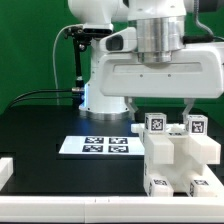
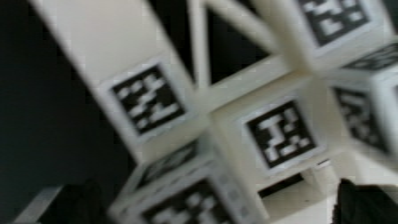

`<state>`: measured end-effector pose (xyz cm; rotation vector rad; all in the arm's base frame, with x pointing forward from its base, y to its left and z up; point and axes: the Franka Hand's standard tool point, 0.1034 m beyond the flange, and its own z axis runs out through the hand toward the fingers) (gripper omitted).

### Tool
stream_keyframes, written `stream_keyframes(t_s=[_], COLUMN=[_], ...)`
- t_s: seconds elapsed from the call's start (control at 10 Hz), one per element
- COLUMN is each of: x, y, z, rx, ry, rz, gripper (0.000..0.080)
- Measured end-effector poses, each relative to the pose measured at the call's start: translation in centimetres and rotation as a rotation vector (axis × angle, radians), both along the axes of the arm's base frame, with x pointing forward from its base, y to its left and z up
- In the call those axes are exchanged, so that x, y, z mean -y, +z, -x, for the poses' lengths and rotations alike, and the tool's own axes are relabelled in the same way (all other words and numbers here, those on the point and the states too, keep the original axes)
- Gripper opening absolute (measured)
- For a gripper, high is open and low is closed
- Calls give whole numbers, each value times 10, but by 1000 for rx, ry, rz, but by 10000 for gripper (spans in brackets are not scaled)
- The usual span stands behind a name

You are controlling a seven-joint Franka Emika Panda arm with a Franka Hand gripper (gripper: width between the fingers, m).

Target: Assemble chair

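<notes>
The chair is a blocky white cluster of joined pieces with black-and-white tags, standing on the black table at the exterior view's right. Two tagged posts rise from its top. My gripper hangs just above it, with its jaws spread wide on either side of the left upper post and not closed on anything. The wrist view is blurred. It shows tagged white pieces filling the picture, with my dark fingertips at the frame edge on either side of a tagged block.
The marker board lies flat on the table to the exterior view's left of the chair. The robot's white base stands behind it. The table's white raised border runs along the front, and a black cable hangs at the back left.
</notes>
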<state>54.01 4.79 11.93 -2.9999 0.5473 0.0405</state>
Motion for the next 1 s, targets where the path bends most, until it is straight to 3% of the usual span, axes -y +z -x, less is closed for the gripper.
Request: stream_keyframes(t_s=[0.6, 0.8, 1.0], x=[5, -16, -10], y=[-1, -16, -6], z=[0, -7, -2], rx=[26, 10, 21], ry=[339, 317, 305], rz=[18, 31, 22], gripper=[649, 649, 649])
